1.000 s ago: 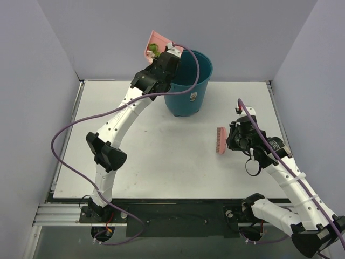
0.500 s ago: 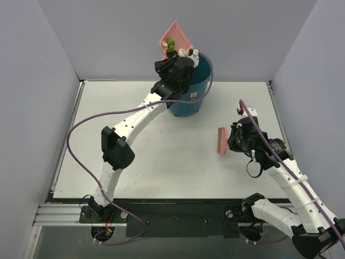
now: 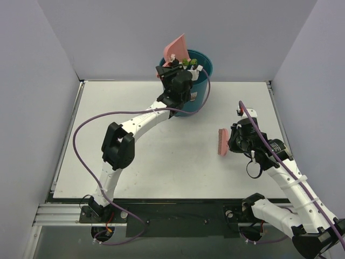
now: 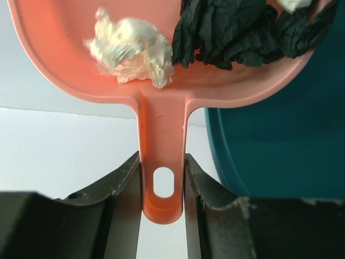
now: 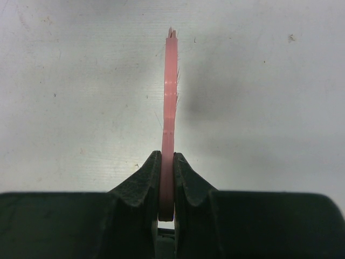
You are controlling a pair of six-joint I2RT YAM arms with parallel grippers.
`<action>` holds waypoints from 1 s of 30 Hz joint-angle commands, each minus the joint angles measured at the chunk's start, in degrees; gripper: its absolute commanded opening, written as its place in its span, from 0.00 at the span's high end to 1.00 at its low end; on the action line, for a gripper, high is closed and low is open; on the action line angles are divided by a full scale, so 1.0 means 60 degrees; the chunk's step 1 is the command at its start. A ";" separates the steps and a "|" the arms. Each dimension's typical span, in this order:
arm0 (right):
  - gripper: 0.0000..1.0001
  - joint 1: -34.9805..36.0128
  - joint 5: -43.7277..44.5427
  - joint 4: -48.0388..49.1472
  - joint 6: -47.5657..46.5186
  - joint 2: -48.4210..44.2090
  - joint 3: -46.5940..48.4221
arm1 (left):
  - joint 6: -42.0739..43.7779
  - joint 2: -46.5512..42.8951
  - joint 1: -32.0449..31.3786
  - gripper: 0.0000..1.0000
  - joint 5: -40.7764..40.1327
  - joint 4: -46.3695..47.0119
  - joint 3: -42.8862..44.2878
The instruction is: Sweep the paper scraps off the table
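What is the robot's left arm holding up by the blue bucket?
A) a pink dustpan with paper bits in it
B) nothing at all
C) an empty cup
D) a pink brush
A: the left gripper is shut on the handle of the dustpan, which holds white and black paper scraps beside the bucket; the brush is in the right gripper.

Paper scraps [image 4: 129, 51] (wht, blk, grn) in tilted dustpan [image 4: 54, 32]; white table [image 3: 161, 162]

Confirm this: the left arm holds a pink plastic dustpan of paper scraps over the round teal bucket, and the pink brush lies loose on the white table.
The pink brush is not loose: the right gripper clamps it between its jaws, as the right wrist view shows. The rest is right.
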 commanded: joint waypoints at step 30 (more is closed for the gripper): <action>1.00 0.0043 0.0224 0.0102 0.0127 -0.0065 0.0071 | 0.4813 -0.1964 0.0459 1.00 0.1856 0.5653 -0.2434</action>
